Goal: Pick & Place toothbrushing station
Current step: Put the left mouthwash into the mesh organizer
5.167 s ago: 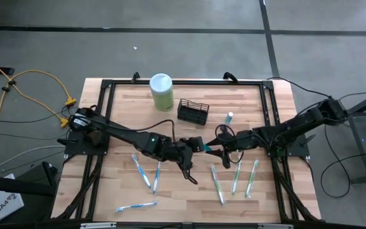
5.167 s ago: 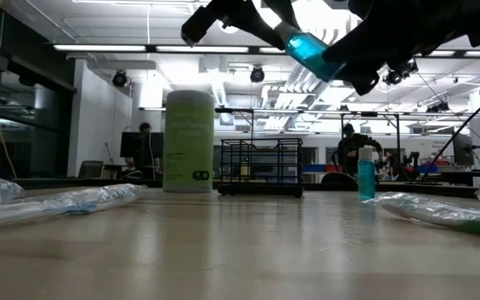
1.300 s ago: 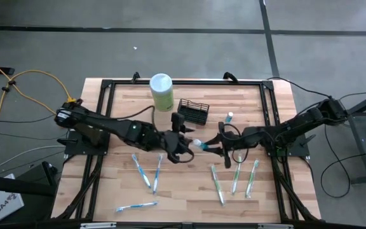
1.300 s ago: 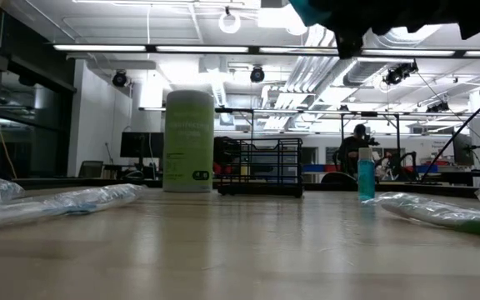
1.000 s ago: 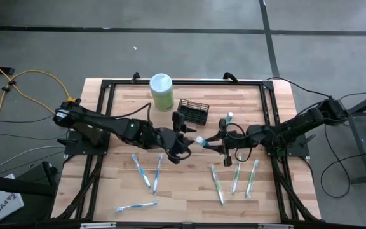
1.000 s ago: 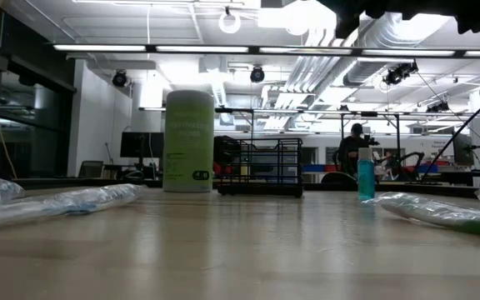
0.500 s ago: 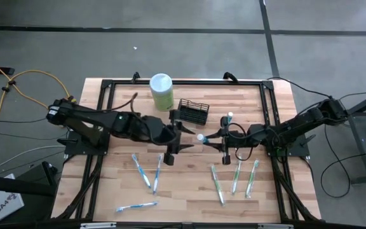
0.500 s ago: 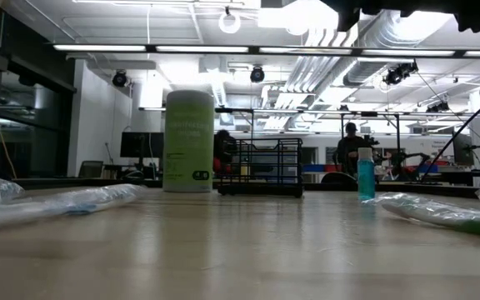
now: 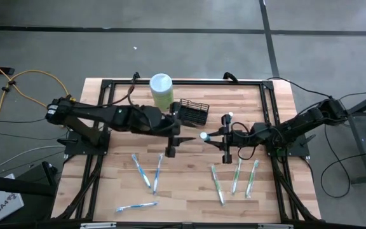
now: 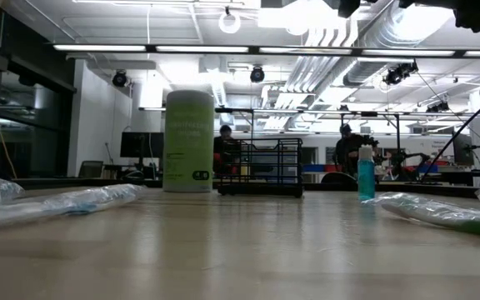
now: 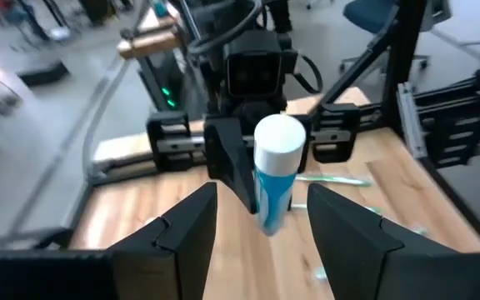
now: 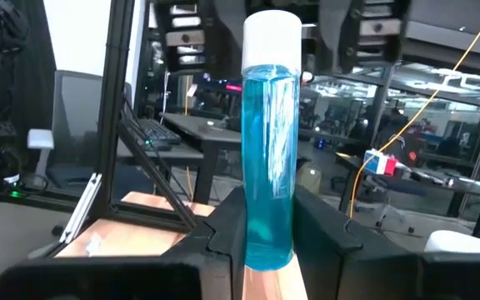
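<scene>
The toothbrushing station, a small black wire basket [image 9: 193, 110], stands on its base on the table at the far middle and shows in the low view [image 10: 257, 167] too. Nearer than it, above the table's middle, my right gripper [image 9: 216, 138] is shut on a blue bottle with a white cap [image 12: 271, 142]. My left gripper [image 11: 261, 237] stands open just left of the bottle [image 9: 203, 136]. It faces the bottle without touching it. My right gripper pinches the blue bottle's lower part [image 12: 269, 237] between its two fingers. The fingers [image 12: 223, 229] come about level from the table's right and lie across the bottle. The bottle stands nearly upright with its white cap [image 11: 278, 137] up, lifted clear of the table.
A pale green canister [image 9: 161, 91] stands left of the basket. A second small blue bottle [image 9: 229, 117] stands right of it. Wrapped toothbrushes lie on the near half, some at the left [image 9: 146, 172] and some at the right [image 9: 235, 177]. A black frame [image 9: 269, 102] runs around the table.
My left gripper has drawn back from the bottle toward the table's left and far edge, has risen a good way and has rolled about its own line, staying open. My right gripper has risen too, has kept its hold and has tipped the bottle more upright.
</scene>
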`<state>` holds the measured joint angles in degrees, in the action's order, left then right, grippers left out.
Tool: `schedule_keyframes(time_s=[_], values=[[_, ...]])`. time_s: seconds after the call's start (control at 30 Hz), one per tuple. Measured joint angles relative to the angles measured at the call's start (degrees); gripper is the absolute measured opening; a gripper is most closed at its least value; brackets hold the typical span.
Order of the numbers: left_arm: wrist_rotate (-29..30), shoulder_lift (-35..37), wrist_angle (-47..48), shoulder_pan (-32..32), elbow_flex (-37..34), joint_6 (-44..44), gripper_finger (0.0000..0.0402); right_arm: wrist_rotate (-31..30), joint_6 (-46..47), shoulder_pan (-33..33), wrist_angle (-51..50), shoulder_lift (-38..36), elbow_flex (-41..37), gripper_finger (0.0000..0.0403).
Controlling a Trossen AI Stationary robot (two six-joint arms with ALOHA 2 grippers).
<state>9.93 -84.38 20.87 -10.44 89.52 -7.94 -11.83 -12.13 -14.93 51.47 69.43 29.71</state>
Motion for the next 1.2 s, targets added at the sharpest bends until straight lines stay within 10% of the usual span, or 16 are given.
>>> schedule_keyframes(time_s=[1.2], values=[[-7.5,-4.6,2.2,1.5,0.0,3.5,0.0181,0.4,8.5,-1.6,-6.5,0.3,0.0,0.007]])
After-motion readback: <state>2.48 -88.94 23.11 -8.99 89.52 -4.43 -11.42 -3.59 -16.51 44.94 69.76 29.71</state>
